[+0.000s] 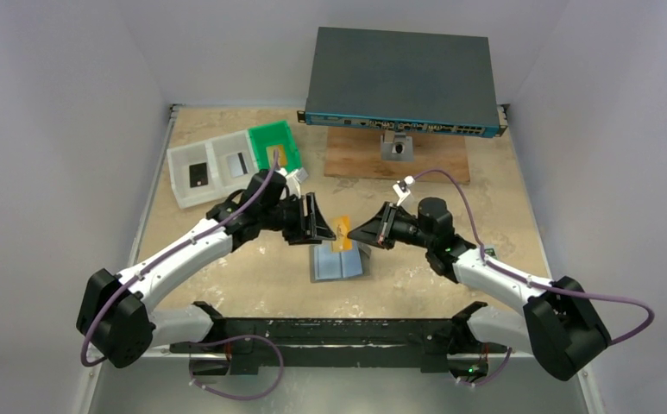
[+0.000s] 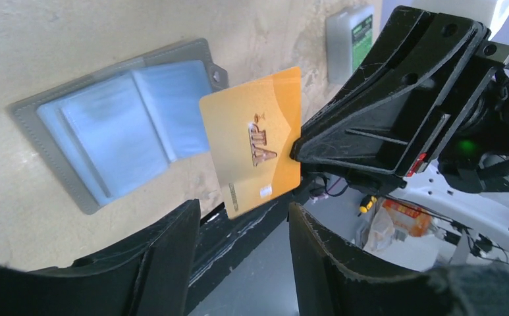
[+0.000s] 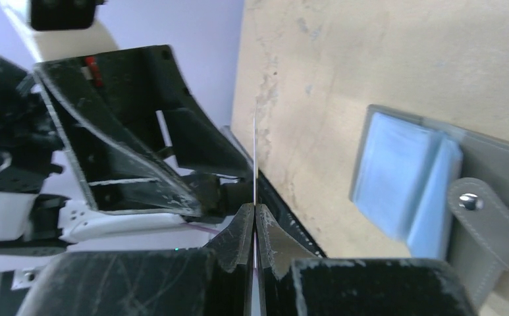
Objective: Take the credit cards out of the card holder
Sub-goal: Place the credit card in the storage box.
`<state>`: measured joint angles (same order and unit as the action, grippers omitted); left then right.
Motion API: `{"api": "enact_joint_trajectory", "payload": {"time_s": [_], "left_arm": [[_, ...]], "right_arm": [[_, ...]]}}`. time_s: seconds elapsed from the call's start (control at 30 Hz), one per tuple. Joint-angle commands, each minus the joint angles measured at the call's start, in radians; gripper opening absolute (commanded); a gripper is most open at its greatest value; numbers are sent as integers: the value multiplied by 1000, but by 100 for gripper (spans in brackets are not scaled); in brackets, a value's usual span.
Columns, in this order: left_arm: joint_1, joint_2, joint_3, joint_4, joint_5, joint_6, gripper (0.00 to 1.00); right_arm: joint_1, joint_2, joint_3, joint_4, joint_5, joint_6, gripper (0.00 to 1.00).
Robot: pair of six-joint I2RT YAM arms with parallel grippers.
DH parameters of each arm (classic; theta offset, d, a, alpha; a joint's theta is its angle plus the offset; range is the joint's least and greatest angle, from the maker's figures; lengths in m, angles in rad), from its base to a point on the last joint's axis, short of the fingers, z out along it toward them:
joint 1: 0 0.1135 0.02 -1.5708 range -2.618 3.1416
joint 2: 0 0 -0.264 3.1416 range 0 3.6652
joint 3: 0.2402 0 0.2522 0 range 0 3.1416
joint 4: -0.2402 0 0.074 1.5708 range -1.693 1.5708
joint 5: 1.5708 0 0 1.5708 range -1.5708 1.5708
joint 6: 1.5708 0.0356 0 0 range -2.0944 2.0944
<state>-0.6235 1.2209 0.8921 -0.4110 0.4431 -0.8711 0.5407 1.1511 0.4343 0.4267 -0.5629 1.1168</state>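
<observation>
The card holder (image 1: 338,264) lies open on the table, its grey border (image 2: 41,115) framing bluish clear pockets (image 2: 120,125). A gold credit card (image 2: 255,145) marked VIP hangs in the air above it. My right gripper (image 1: 355,233) is shut on the card's edge, and in the right wrist view the card (image 3: 256,151) shows edge-on between the pinched jaws of that gripper (image 3: 255,214). My left gripper (image 2: 243,217) is open, and the card's lower corner sits just beyond its fingertips without touching them. In the top view the left gripper (image 1: 326,227) faces the right one across the card (image 1: 343,233).
A white tray (image 1: 183,191) at the back left holds a black card (image 1: 198,175) and a silver card (image 1: 236,162). A green tray (image 1: 269,136) stands beside it. A large dark grey box with ports (image 1: 399,82) and a wooden board (image 1: 433,159) are at the back.
</observation>
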Motion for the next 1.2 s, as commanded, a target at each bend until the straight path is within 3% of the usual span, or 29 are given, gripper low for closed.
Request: {"api": "enact_joint_trajectory", "payload": {"time_s": [0.0,0.27,0.4,0.5,0.6,0.63,0.67,0.7,0.83,0.87,1.0,1.17], "left_arm": [[10,-3,-41,152,141,-23,52],[10,-1,-72,272,192,-86,49],[11,1,-89,333,210,-124,32],[10,4,-97,353,215,-138,3],[11,-4,-97,323,192,-127,0],[11,-12,-95,303,174,-119,0],[11,-26,-92,277,137,-108,0],[14,-36,-88,244,108,-96,0],[68,-72,-73,143,28,-65,0],[87,-79,-58,105,1,-42,0],[180,-65,35,-48,-126,37,0],[308,42,175,-102,-217,96,0]], "right_arm": [[-4,-19,23,139,-89,90,0],[-5,-17,39,148,-110,106,0],[-5,-14,42,145,-108,100,0],[-5,-18,53,113,-89,78,0],[-5,-29,85,17,-60,15,2],[-5,-35,101,-29,-42,-17,16],[-4,-46,118,-107,-16,-51,43],[-4,-62,136,-163,9,-84,59],[-4,-105,201,-334,103,-190,94],[-4,-115,211,-364,129,-209,98],[-4,-160,236,-456,206,-245,99],[-4,-233,239,-528,291,-267,99]]}}
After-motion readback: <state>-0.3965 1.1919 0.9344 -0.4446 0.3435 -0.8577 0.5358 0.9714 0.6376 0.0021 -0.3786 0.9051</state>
